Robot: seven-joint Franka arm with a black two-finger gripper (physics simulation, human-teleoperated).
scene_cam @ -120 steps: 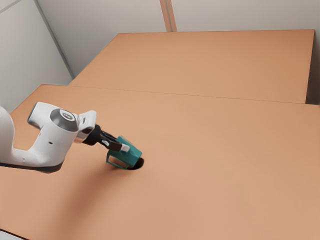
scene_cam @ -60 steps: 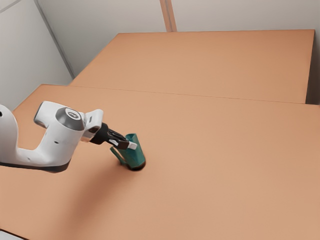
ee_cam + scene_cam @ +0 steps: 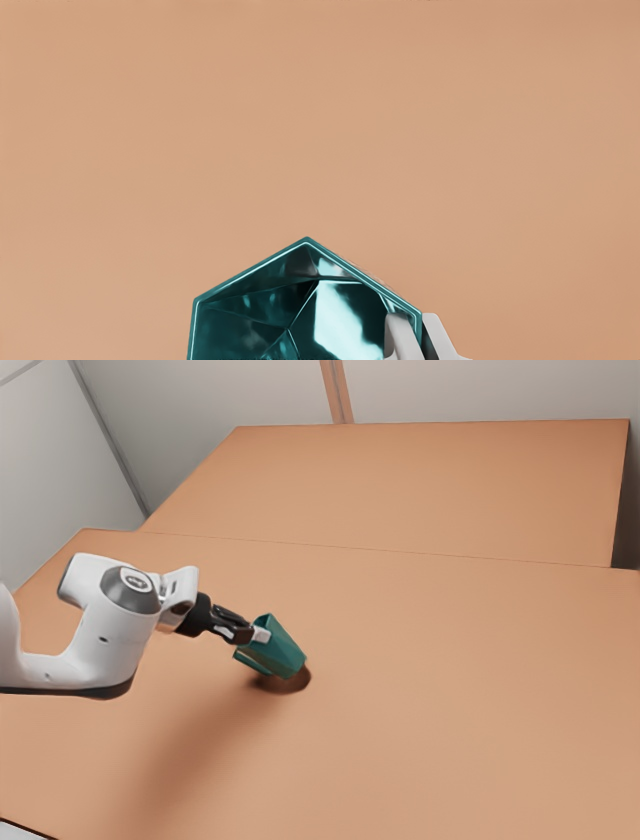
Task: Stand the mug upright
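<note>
Mug [image 3: 281, 651] tilted over the counter [image 3: 450, 730], its wall pinched in the claw [image 3: 262, 634].
One finger [image 3: 402, 337] sits inside the mouth and the other [image 3: 441, 337] outside, so the claw closes on a single side of the rim [image 3: 307, 241], a grip that leaves the base free to swing down. The mouth faces back toward the arm, the base points down and toward the exterior view's right, and the handle [image 3: 251, 662] hangs on the lower side. Whether the base touches the wood I cannot tell. It leans too far to stand alone, so the hold probably needs to last until the base is flat; an early release could tip it over.
</note>
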